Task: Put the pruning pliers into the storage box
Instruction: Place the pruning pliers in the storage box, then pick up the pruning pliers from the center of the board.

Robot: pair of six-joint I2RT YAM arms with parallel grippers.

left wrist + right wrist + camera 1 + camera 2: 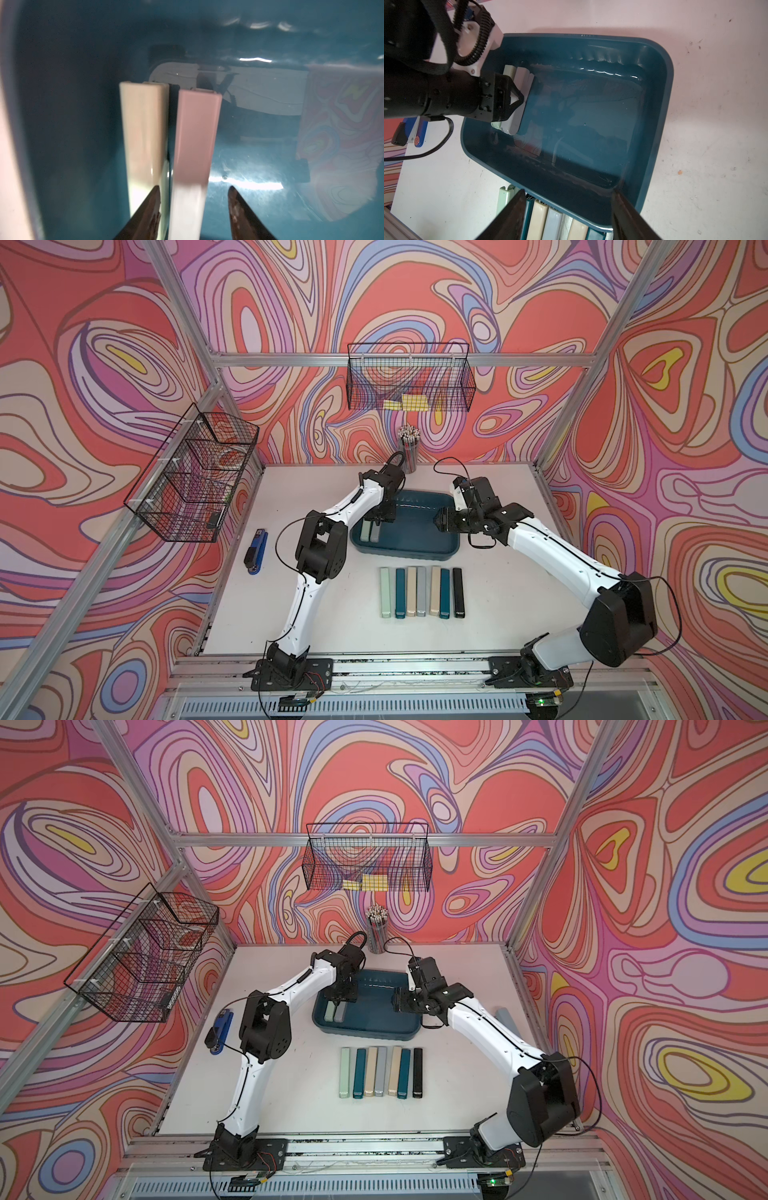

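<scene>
Closest in, seven pruning pliers [421, 591] lie in a tidy row on the table [507, 614], just in front of the storage box [415, 533]. The right wrist view only catches their ends poking out from under the box rim.

Two more are already in the box at its left end, side by side: a pale green bar [365, 531] and a grey bar [375, 531]. In both top views the left gripper [380, 518] sits right over them and you can't read its jaws at all. The left wrist view sorts that out: the fingers [149, 207] are spread, straddling the grey bar with a clear gap on one side, so it isn't clamping anything.

The right gripper [568, 194] hovers over the box's right end, jaws wide, nothing in them.

Off to the left there's a blue stapler [256, 551]. At the back are a pencil cup [409, 450] and wire baskets [411, 377].
</scene>
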